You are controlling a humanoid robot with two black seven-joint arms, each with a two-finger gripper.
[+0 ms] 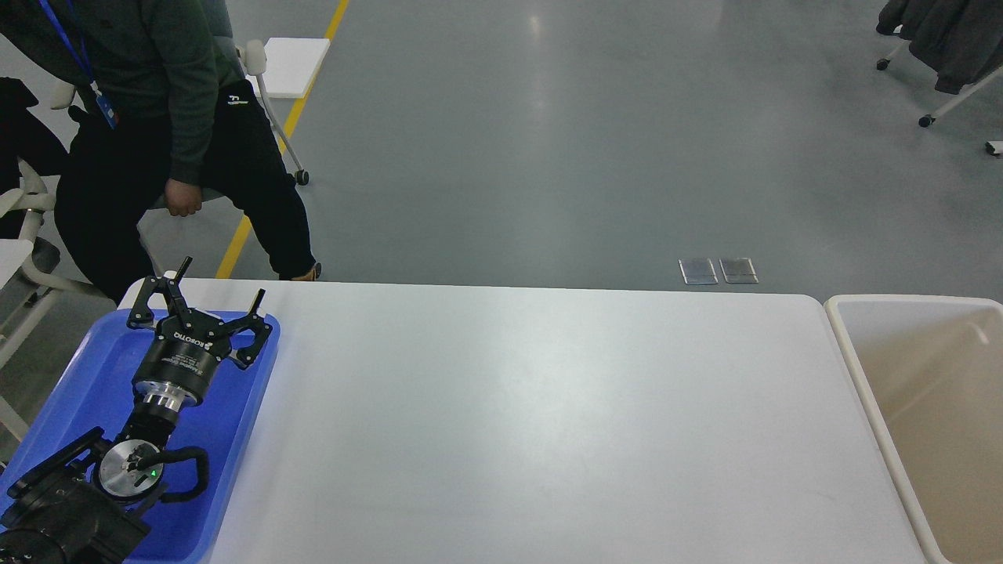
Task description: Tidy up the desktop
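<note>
The white tabletop (548, 407) fills the middle of the view, bare across its visible surface, so the tidying looks close to done. At its left edge a blue tray (235, 470) sits beneath the left end effector (208, 301), whose fingers are spread wide and hold nothing, idle there. A beige bin (862, 376) stands against the right edge, apparently for discards; the right end effector is out of view.

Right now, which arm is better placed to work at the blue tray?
Left. The left gripper hangs over the blue tray at the desktop's left end, jaws spread open and empty. The right arm is not in view, so I can't judge it.
</note>
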